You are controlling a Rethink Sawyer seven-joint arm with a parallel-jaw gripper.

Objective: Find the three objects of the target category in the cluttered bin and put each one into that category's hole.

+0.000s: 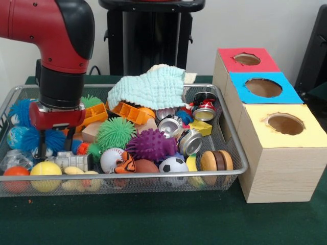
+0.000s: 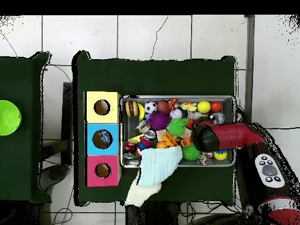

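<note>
Green felt covers the counter (image 1: 153, 219), and on it sits a wire mesh bin (image 1: 240, 162) packed with toys. Along the bin's nearest edge, from the front view's left to right, lie an orange ball (image 1: 16, 172), a yellow ball (image 1: 45, 170), a baseball (image 1: 111, 158), a small soccer ball (image 1: 173, 165) and a toy hamburger (image 1: 216, 161). Behind these sit a purple spiky ball (image 1: 150, 144), a green spiky ball (image 1: 116, 132) and 2 silver cans (image 1: 190, 141). A pale blue knitted cloth (image 1: 149, 88) drapes over the bin's far rim.

Beside the bin stands a wooden box (image 1: 278, 171) with 3 round holes, topped yellow (image 1: 285, 124), blue (image 1: 263, 88) and red (image 1: 247, 59).

The red and black arm (image 1: 61, 46) reaches down into the bin's left end in the front view. Its end effector (image 1: 53, 145) hangs among blue spiky balls (image 1: 23, 111), just above and behind the yellow ball, well apart from the box. Its dark fingers stand wide open and hold nothing that can be seen.
</note>
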